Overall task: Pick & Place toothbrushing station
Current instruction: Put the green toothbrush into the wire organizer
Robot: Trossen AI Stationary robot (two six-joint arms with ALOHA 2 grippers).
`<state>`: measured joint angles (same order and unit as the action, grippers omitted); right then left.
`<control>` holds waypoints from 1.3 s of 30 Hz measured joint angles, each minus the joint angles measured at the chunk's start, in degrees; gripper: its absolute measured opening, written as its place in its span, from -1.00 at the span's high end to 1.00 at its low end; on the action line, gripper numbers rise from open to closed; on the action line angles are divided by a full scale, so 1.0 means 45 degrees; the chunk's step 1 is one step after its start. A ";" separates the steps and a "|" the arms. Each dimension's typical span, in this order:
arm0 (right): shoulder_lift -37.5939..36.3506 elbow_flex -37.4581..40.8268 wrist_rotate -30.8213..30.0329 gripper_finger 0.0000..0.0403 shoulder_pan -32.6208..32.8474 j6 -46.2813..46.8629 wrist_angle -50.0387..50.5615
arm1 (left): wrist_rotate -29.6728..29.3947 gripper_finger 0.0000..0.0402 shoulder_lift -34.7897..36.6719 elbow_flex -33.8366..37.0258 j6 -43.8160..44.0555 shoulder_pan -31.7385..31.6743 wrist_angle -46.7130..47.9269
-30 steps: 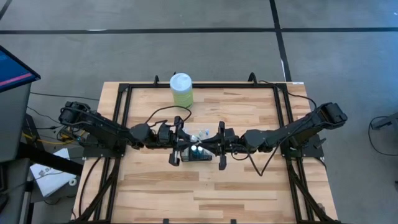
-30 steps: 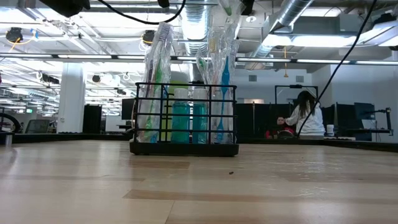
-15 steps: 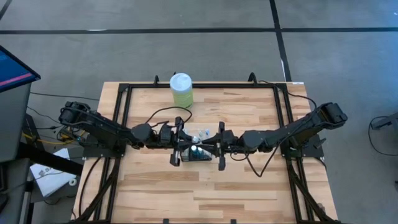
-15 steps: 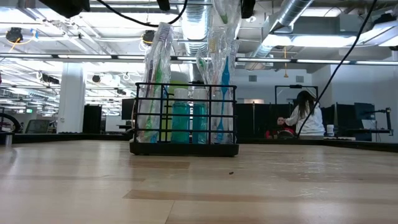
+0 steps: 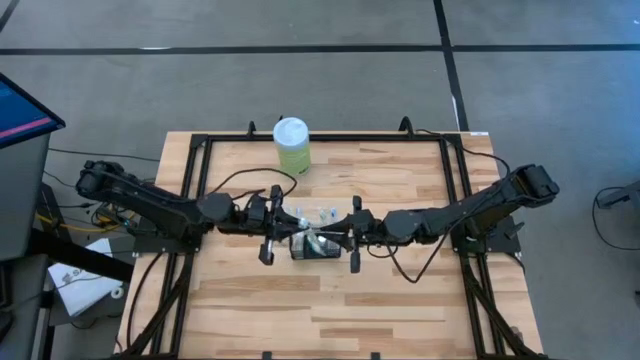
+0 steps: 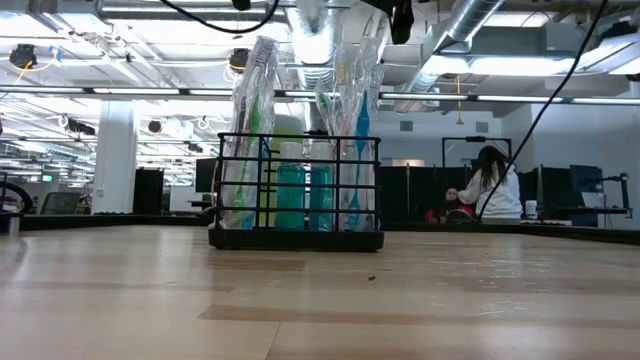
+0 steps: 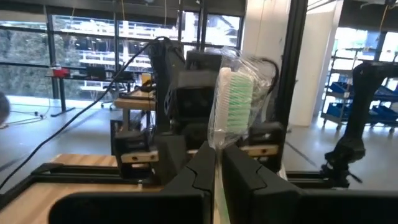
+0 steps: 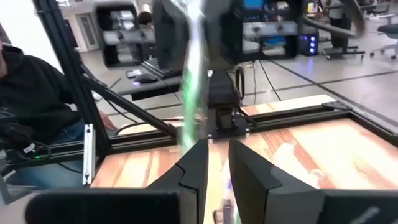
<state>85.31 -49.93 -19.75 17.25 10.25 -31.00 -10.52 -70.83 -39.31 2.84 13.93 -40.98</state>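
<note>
The black wire caddy (image 5: 316, 247) stands on its base at mid-table and holds several wrapped toothbrushes (image 6: 255, 110) and tubes upright. My left gripper (image 5: 272, 238) is level, a short way left of the caddy, with its fingers (image 7: 239, 180) almost together. A wrapped green-bristled toothbrush (image 7: 235, 102) stands in line with the slit between them. My right gripper (image 5: 350, 245) is level at the caddy's right end, part open. My left gripper: I cannot tell whether it touches the green-bristled toothbrush; only a strip of the handle (image 7: 217, 186) shows in the slit between the fingers. My right gripper comes level from the table's right. The wrapped toothbrush's shaft (image 8: 194, 134) stands upright beyond its fingertips. The fingers have nothing gripped between them.
A pale green bottle with a white cap (image 5: 292, 143) stands at the table's far edge. Black frame rails (image 5: 196, 200) run along the table's left, right and far sides. A person sits at a desk in the room behind (image 6: 490, 185).
My left gripper has drawn back toward the table's left edge, away from the caddy. The caddy and its toothbrushes have stayed where they were.
</note>
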 joint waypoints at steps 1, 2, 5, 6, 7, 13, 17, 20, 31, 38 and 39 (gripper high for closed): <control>-0.0013 0.0000 -0.0001 0.72 -0.0008 0.0031 0.0091 | -0.0008 0.98 0.0163 -0.0013 0.0069 0.0005 0.0210; -0.0018 0.0000 -0.0010 0.72 -0.0011 0.0048 0.0165 | -0.0015 0.98 0.0356 -0.0021 0.0139 0.0005 0.0637; -0.0021 0.0000 -0.0005 0.72 0.0034 0.0067 0.0173 | -0.0058 0.99 0.0861 -0.0019 0.0220 0.0068 0.1730; -0.0023 0.0000 -0.0004 0.72 0.0079 0.0076 0.0170 | -0.0181 0.99 0.1030 -0.0019 0.0239 0.0078 0.2168; -0.0023 0.0000 0.0001 0.72 0.0090 0.0080 0.0170 | -0.0388 0.98 0.1181 -0.0019 0.0271 0.0121 0.2696; -0.0023 0.0000 0.0005 0.72 0.0405 0.0070 0.0160 | -0.1927 0.98 0.1795 -0.0015 0.0777 0.0553 0.4785; -0.0023 0.0000 0.0015 0.72 0.0516 0.0070 0.0145 | -0.2495 0.98 0.1943 -0.0015 0.0818 0.0869 0.5366; -0.0028 0.0000 0.0019 0.72 0.0516 0.0070 0.0131 | -0.2771 0.98 0.1931 -0.0010 0.0919 0.0972 0.5687; -0.0033 0.0000 0.0049 0.72 0.0512 0.0075 0.0131 | -0.3654 0.98 0.1802 0.0000 0.1344 0.1103 0.6422; -0.0033 0.0000 0.0049 0.72 0.0512 0.0075 0.0116 | -0.4866 0.98 0.2006 0.0881 0.1781 0.1069 0.6231; -0.0033 0.0000 0.0049 0.72 0.0512 0.0075 0.0116 | -0.4967 0.98 0.2001 0.1102 0.1692 0.1029 0.5809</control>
<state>85.17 -49.93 -19.53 19.55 10.59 -30.48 -32.88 -61.82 -34.35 10.45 18.56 -14.84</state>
